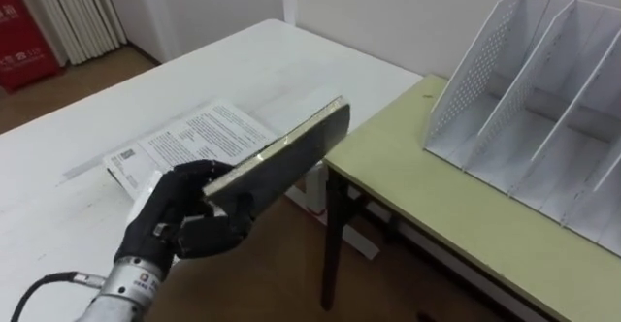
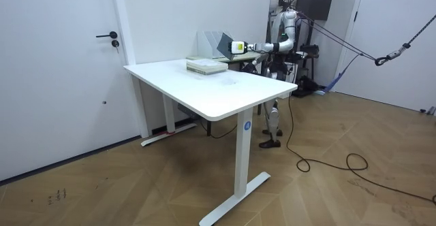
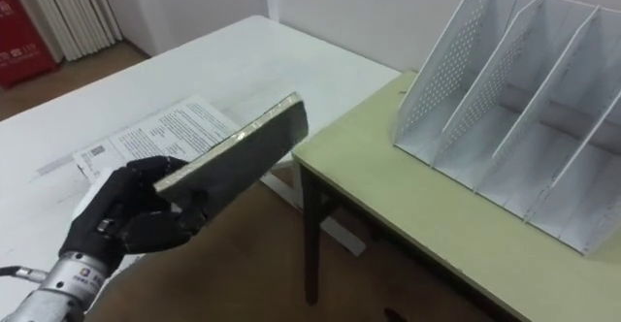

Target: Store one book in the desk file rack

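My left hand (image 1: 179, 210) is shut on the lower end of a dark, thin book (image 1: 286, 157). I hold it tilted in the air over the gap between the white table (image 1: 116, 99) and the green desk (image 1: 437, 196). The book's far end points toward the white file rack (image 1: 529, 99), which stands on the green desk at the right with its slots facing me. The book is still well short of the rack. In the room view the hand (image 2: 238, 47) holds the book (image 2: 223, 44) out beside the white table's far corner.
More books with a printed white cover (image 1: 184, 143) lie on the white table by my hand, seen as a stack (image 2: 206, 66) in the room view. A dark leg of the green desk (image 1: 332, 235) stands in the gap. Wall lies behind the rack.
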